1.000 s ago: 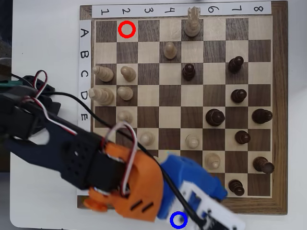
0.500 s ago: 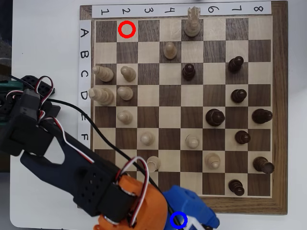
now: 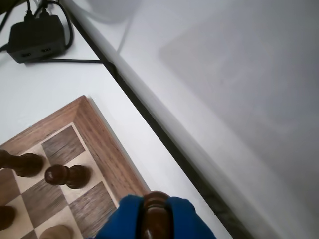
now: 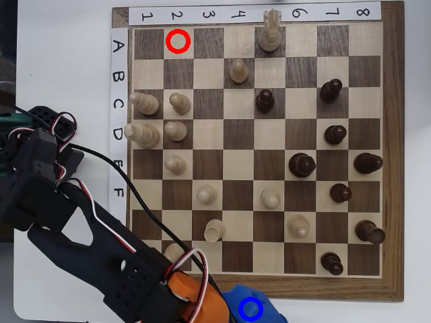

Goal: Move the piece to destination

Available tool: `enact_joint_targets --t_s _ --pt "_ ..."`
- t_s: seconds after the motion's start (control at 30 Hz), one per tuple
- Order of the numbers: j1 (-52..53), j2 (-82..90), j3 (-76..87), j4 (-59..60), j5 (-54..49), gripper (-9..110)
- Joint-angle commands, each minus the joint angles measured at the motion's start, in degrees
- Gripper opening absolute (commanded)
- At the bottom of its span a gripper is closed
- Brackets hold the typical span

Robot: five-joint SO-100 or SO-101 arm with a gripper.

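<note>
In the wrist view my gripper (image 3: 155, 221) sits at the bottom edge, shut on the piece (image 3: 155, 205), a dark-brown wooden pawn with a rounded top held between the blue fingers (image 3: 127, 213). It hangs just off the chessboard's wooden frame (image 3: 107, 144), over the white table. In the overhead view the gripper (image 4: 261, 313) is at the bottom edge, below the board's frame. The blue destination ring (image 4: 242, 309) lies over it there. The piece is out of this view, past the bottom edge.
Pale and dark pieces stand across the chessboard (image 4: 394, 134). A red ring (image 4: 168, 42) marks square A2. Two dark pieces (image 3: 65, 175) stand near the board corner in the wrist view. A black box with cables (image 3: 37, 37) lies on the table, whose edge (image 3: 164, 142) runs diagonally.
The arm has drawn back off the board toward the bottom of the overhead view. The blue gripper slid down and left onto the blue ring, uncovering the pale pieces in the lower rows.
</note>
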Motion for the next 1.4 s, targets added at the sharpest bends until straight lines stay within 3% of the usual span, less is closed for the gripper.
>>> enact_joint_targets --t_s 0.0,0.77,1.37 --pt "2.9 4.39 3.25 -8.79 -2.9 0" --pt "4.48 11.07 32.7 -31.38 -7.12 0" --pt "2.99 15.56 42.54 -37.53 -6.86 0"
